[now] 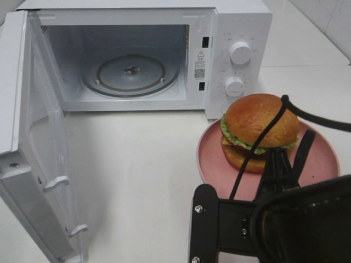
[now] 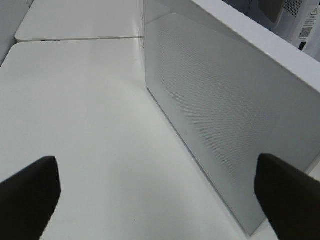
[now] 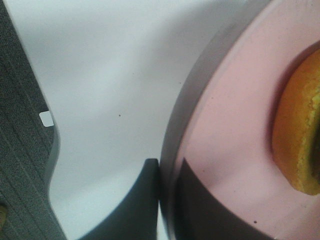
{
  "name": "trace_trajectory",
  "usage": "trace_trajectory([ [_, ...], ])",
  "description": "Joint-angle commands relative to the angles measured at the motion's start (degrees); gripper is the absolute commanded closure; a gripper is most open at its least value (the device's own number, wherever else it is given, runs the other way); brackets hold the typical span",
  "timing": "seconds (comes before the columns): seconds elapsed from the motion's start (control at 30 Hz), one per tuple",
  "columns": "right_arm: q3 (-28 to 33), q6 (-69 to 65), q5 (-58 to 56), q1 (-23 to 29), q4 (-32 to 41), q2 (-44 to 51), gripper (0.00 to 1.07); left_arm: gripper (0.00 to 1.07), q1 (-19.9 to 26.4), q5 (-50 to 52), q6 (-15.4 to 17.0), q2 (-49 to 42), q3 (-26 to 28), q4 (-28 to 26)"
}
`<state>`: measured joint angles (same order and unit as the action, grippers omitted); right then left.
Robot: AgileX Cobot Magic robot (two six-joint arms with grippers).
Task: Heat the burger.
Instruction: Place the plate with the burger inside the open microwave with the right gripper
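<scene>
The burger, with its glossy golden bun and green lettuce frill, sits on a pink plate at the right, in front of the microwave's dials. My right gripper is shut on the plate's near rim, one finger outside the rim and the other on the plate's top; the burger's bun edge shows beyond it. In the high view that gripper reaches in from the bottom right. My left gripper stands wide open over bare table with nothing between its fingers.
The white microwave stands at the back with its door swung fully open to the left and a bare glass turntable inside. The door's outer panel stands close beside my left gripper.
</scene>
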<state>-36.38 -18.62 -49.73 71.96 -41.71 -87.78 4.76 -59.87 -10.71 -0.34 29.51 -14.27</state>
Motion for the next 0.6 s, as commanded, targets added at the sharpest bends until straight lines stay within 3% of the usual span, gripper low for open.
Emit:
trace_trajectory([
  [0.03, 0.3, 4.5, 2.3, 0.0, -4.6, 0.4, 1.07, 0.09, -0.3, 0.3, 0.3, -1.1, -0.1, 0.0],
  [0.6, 0.3, 18.6, 14.8, -0.1, -8.3, 0.4, 1.07, 0.09, -0.3, 0.3, 0.3, -1.1, -0.1, 0.0],
])
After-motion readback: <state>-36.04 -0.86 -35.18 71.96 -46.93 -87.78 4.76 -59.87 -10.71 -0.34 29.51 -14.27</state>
